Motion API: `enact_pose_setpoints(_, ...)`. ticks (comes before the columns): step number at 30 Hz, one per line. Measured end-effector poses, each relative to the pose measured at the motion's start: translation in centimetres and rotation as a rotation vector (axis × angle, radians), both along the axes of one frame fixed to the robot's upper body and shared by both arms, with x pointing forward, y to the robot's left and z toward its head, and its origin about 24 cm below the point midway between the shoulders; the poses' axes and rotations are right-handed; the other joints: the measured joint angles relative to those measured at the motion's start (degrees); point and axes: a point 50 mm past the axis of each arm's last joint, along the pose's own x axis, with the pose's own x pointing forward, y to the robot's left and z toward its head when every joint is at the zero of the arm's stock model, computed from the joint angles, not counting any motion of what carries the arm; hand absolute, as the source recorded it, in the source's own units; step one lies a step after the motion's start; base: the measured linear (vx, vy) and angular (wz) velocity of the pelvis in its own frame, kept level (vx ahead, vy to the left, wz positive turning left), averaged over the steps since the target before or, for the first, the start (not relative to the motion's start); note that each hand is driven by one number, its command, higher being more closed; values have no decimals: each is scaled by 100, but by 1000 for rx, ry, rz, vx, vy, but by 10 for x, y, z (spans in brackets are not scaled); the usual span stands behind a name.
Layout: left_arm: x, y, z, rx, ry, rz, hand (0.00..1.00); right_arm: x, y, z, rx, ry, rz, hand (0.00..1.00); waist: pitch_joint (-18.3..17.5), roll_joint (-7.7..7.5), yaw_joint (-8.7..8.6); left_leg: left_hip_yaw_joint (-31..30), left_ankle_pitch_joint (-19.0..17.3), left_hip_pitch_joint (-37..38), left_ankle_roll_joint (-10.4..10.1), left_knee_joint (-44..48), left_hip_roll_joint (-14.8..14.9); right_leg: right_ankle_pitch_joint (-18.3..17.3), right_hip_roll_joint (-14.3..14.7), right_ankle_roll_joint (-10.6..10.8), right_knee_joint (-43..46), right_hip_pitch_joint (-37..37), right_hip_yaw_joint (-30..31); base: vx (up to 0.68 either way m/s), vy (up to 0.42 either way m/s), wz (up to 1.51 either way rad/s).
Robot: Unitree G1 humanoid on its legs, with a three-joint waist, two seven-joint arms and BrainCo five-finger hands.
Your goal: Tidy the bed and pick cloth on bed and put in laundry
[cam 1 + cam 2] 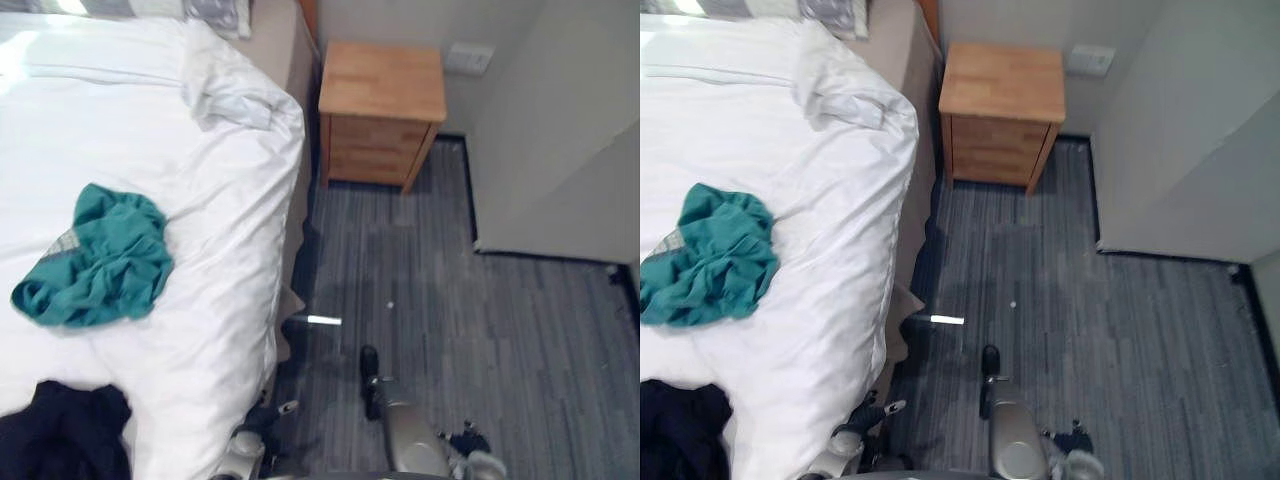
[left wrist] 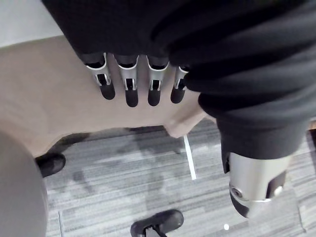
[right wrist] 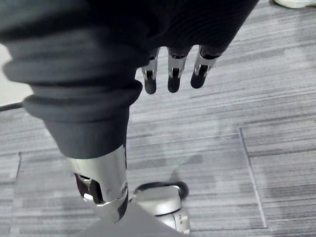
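Observation:
A crumpled teal cloth (image 1: 98,258) lies on the bed's white duvet (image 1: 215,190), left of the bed's near edge. A dark navy cloth (image 1: 60,435) is bunched lower down on the same duvet. My left hand (image 2: 129,84) hangs low beside the bed's beige base (image 2: 59,98), its fingers relaxed and holding nothing. My right hand (image 3: 174,74) hangs over the grey carpet (image 3: 247,113), fingers straight and holding nothing. Both hands are well away from the two cloths.
The duvet's top corner (image 1: 225,90) is folded back and rumpled below a grey pillow (image 1: 215,12). A wooden nightstand (image 1: 380,110) stands against the wall right of the bed. A white panel (image 1: 560,150) borders the carpet on the right.

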Motion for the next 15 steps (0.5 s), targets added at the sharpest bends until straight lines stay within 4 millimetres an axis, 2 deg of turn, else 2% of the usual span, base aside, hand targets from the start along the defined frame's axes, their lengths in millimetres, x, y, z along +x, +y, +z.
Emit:
enact_pose_setpoints(1, 0, 0, 0, 0, 1, 1, 0, -2, -1, 0, 0, 3, -9, 0, 0, 3, 4, 31, 121, -17, -171, 184, 22, -131, 13, -61, 109, 77, -55, 518, -284, 14)
enact_pose_setpoints(2, -2, -2, -1, -6, 1, 4, 0, -4, -1, 0, -4, 5, -12, 0, -7, 16, 4, 36, 293, -178, -406, 962, 99, -335, 97, -109, 96, 338, -176, 299, -204, 3)
enact_pose_setpoints(3, -4, -1, -1, -8, 3, 20, 0, -5, -1, 0, -8, 5, -7, 0, -8, 16, 3, -4, 409, -412, -549, 1658, 132, -427, 141, -115, -56, 558, -174, 571, -343, -11)
enact_pose_setpoints(4, -7, -5, -1, -43, -10, 84, 0, -6, -5, 2, -32, -2, -1, 0, -9, 159, 27, -191, 1098, -1237, -697, 3512, 353, -441, 388, -200, -543, 1078, -96, 457, -222, -45)
enact_pose_setpoints(5, -6, -5, 2, -52, -37, 115, 0, -8, -9, 3, -56, 2, 2, 0, 11, 237, 102, -289, 1088, -1841, -701, 4929, 495, -454, 673, -312, -880, 1472, 52, 528, -150, -73)
enact_pose_setpoints(6, -4, -4, 4, -53, -62, 129, 0, -10, -11, 4, -63, 4, 1, 0, 8, 277, 167, -292, 986, -2133, -676, 5653, 529, -511, 799, -412, -1024, 1733, 171, 431, -10, -106)
enact_pose_setpoints(7, 0, -2, 7, -41, -89, 142, 0, -11, -10, 3, -67, 10, 11, 0, 29, 198, 260, -243, 788, -2496, -464, 6284, 507, -554, 920, -484, -1230, 2155, 417, 503, 0, -110)
enact_pose_setpoints(9, 5, 2, 11, -25, -122, 151, 0, -8, -5, 3, -62, 8, 39, 0, -23, 65, 334, -59, 472, -2982, -113, 6125, 396, -572, 940, -497, -1592, 2659, 818, 406, 37, -109)
enact_pose_setpoints(10, 9, 3, 14, -28, -144, 164, 0, -7, -4, 3, -59, 9, 40, 0, -38, 25, 429, 72, 217, -3218, 50, 5614, 367, -535, 908, -438, -1775, 2867, 1095, 421, 128, -112)
enact_pose_setpoints(11, 11, 3, 15, -27, -157, 164, 0, -3, -3, 3, -55, 6, 44, 0, -52, -5, 477, 127, 67, -3349, 89, 4675, 262, -517, 819, -325, -1955, 3066, 1260, 440, 163, -107)
enact_pose_setpoints(13, 11, 2, 15, -27, -159, 159, 0, -4, -1, 1, -46, 16, 46, 0, -110, -87, 510, 134, 115, -3293, 79, 2877, 22, -600, 614, -172, -2111, 3239, 1354, 458, 230, -51)
enact_pose_setpoints(14, 14, 4, 17, -18, -168, 147, 0, -6, 3, -1, -34, 26, 44, 0, -126, -167, 536, 255, 573, -3237, 380, 1972, -179, -714, 382, -13, -2241, 3438, 1358, 472, 258, -8)
enact_pose_setpoints(15, 15, 6, 16, -9, -163, 136, 0, -9, 8, -4, -17, 41, 43, 0, -216, -396, 540, 420, 677, -3023, 471, 1584, -404, -722, 183, 57, -2281, 3460, 1270, 493, 203, 12)
